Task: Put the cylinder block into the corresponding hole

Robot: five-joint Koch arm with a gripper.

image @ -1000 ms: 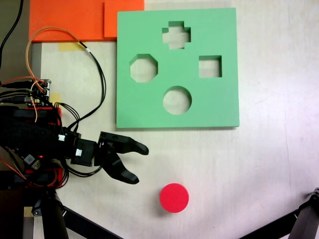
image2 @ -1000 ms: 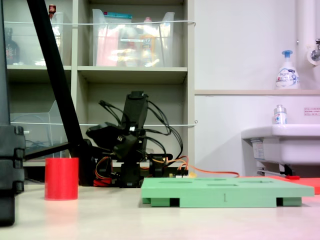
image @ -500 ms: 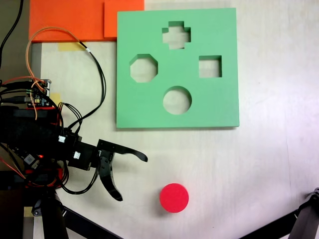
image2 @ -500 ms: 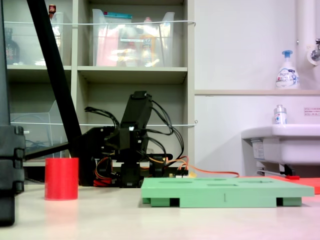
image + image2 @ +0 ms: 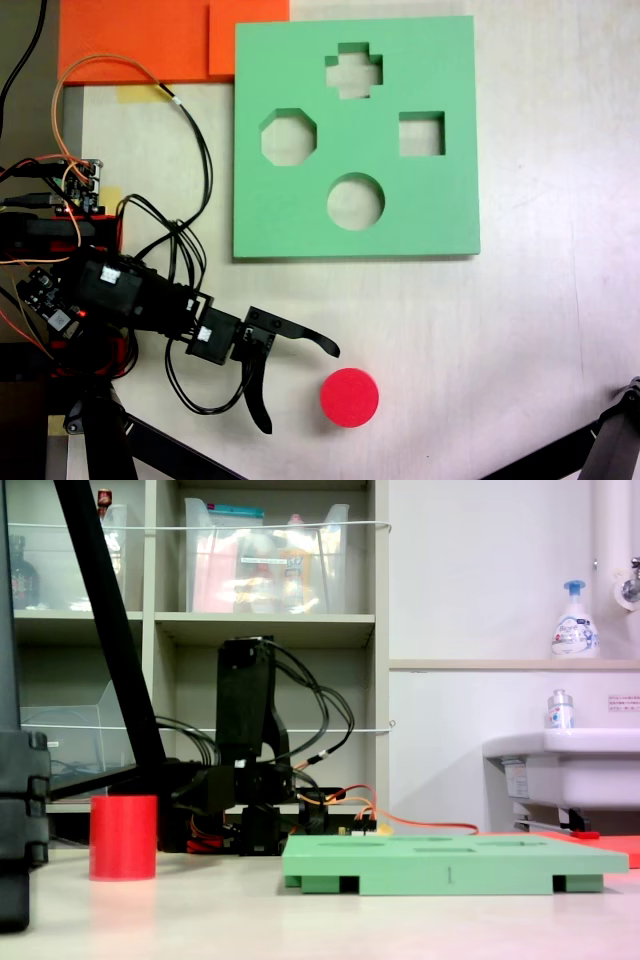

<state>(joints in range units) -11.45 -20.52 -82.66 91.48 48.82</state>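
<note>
on the table, the cylinder block (image 5: 349,397) stands upright.

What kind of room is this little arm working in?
Probably a lab or workshop corner: storage shelves with clear bins, a wash sink with a soap pump bottle, and loose wiring.

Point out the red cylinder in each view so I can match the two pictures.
First exterior view: the red cylinder sits low and centre on the table, below the green board, just right of the open gripper.
Second exterior view: the red cylinder stands upright at the left, apart from the green board.
Shared landmark: the green board, which lies beside the cylinder in both exterior views.
</note>
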